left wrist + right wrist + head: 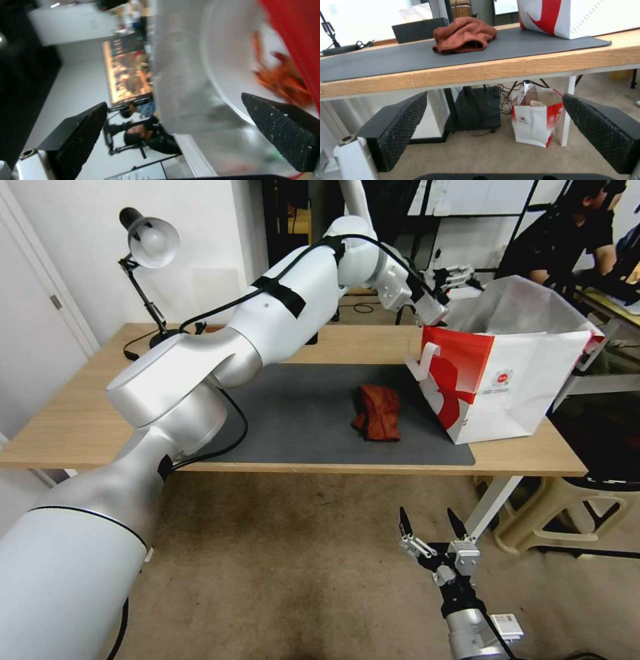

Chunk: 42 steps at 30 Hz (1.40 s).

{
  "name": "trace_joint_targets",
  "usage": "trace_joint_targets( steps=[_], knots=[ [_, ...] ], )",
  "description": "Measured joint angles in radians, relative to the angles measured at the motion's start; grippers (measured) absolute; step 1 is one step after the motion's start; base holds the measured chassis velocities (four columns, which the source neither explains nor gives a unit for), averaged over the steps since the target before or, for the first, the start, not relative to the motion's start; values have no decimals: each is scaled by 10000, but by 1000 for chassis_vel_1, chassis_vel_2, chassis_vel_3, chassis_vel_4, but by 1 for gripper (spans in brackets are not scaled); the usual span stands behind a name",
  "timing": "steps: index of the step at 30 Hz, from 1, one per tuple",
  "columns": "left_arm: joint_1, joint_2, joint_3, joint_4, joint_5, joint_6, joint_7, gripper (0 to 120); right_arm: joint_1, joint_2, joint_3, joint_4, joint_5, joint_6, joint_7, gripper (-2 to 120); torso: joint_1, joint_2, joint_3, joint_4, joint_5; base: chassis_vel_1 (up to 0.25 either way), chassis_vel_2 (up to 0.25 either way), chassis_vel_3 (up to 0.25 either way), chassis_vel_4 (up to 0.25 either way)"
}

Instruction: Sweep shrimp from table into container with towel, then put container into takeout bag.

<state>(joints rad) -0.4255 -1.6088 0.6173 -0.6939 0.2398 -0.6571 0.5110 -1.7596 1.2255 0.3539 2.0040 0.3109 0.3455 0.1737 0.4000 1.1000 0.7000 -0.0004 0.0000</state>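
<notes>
Two robot arms share this scene, and one is at work. From the head camera, the left arm stretches across the light-wood table [80, 427] to the upper rim of the red-and-white takeout bag [513, 387], which stands open at the right end of the dark grey mat [300, 413]. The left gripper [460, 277] sits at the bag's mouth, by its far edge.

In the left wrist view, the left gripper [200, 130] has its two black textured fingers [83, 140] spread wide. Beyond the right-hand finger, down inside the bag, lies the white container [220, 62], a round plastic bowl seen at close range, with red-orange shrimp [283, 82] heaped inside it. Red bag paper crowds in beside the bowl. The fingers are open and clear of the bowl.

The rust-brown towel [379, 411] lies crumpled on the mat, just beside the bag, with nothing gripping it. No shrimp are visible on the mat.

The right gripper [432, 527] hangs idle, low in front of the table's near edge, fingers open and empty. Its own camera looks up past its fingers [400, 125] at the table edge, the towel [463, 35] and the bag's base [573, 17]. A black tissue box [416, 28] stands behind the towel, and a second, smaller paper bag [533, 122] stands on the floor under the table.

Judging by this, the sweeping looks finished and the bowl appears to be within the bag. What seems left is drawing the left arm away.
</notes>
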Motion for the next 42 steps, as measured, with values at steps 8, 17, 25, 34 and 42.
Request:
trace_joint_targets(
  steps=[8, 17, 25, 34, 42],
  knots=[
    [270, 14, 780, 401, -4180, 1543, -1816, 100, 17, 6, -43, -47, -15, 8, -10, 100, 1, 0, 0, 5, -1, 0, 0, 0, 0],
    [899, 8, 2261, -1415, -8510, 3991, -3742, 100, 104, -20, -114, -67, -23, -10, 11, 100, 1, 0, 1, 3, 1, 0, 0, 0, 0],
    [1526, 381, 2461, -3766, -11580, 6200, -5810, 100, 40, -46, -97, -61, -13, -3, 10, 100, 0, 0, 0, 4, 1, 0, 0, 0, 0],
    [2384, 1344, 1775, -5751, -13276, 7456, -8609, 100, 45, -39, -149, -42, -35, -1, 2, 100, 0, 0, 0, 5, -1, 0, 0, 0, 0],
    [3249, 1821, 691, -7171, -14482, 7366, -9996, 100, 124, -77, -205, -20, -49, -52, 8, 100, -1, 0, 0, 4, -1, 0, 0, 0, 0]
  ],
)
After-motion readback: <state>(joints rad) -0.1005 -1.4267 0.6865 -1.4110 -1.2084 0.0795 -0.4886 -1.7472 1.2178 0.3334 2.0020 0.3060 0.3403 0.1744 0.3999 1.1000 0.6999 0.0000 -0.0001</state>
